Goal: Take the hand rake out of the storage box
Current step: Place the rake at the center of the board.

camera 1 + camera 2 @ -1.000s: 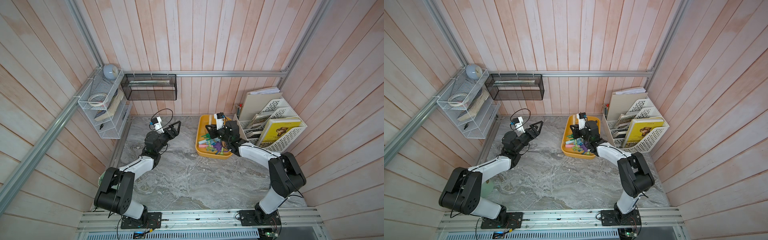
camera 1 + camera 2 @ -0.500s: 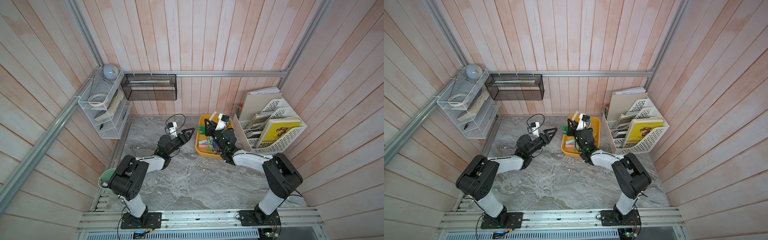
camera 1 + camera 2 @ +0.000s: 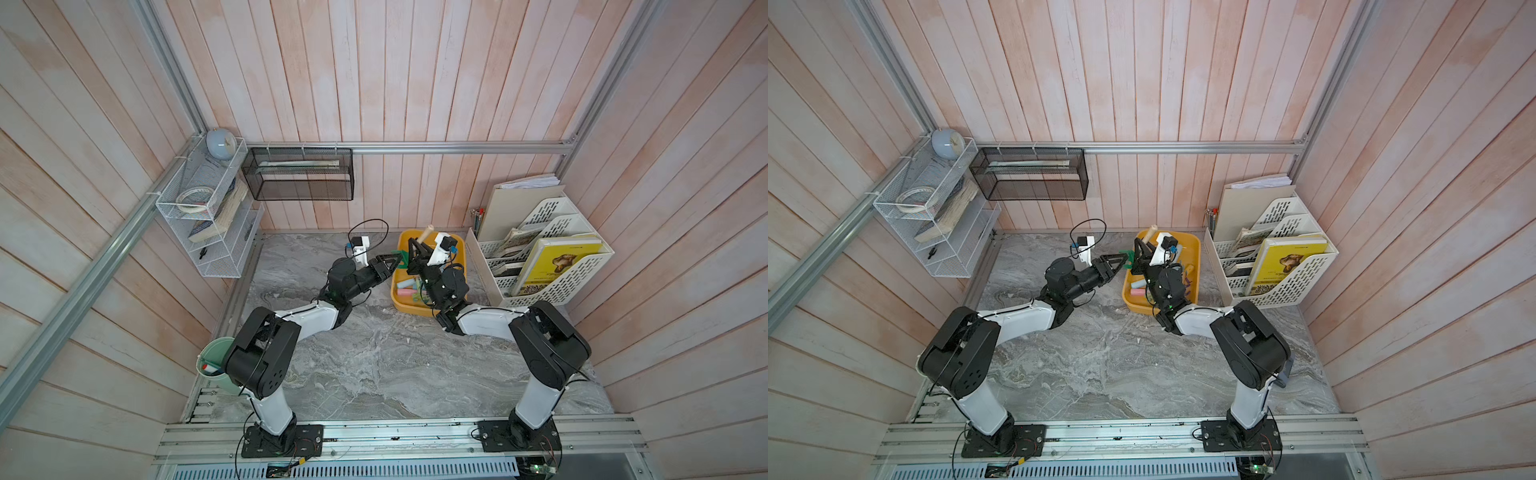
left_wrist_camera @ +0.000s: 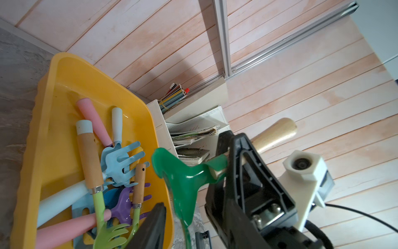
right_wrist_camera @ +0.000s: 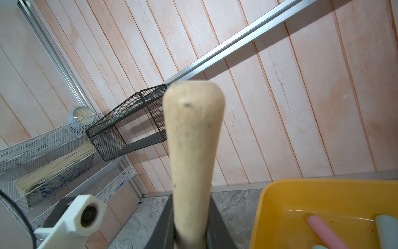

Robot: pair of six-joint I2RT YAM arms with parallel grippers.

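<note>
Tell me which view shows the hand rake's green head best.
The left wrist view: the hand rake's green head sits close and sharp. The right wrist view shows only its wooden handle; in both top views the head is a tiny green patch.

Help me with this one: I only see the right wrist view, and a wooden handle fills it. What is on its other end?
Observer: The green head of the hand rake; the right gripper is shut on its neck.
Operator: Is it out of the storage box?
Observer: Held above the storage box, head near the rim on the left arm's side.
Operator: Where is the left gripper?
Observer: The left gripper is at the head, jaws either side of a green tine, gap showing.
</note>
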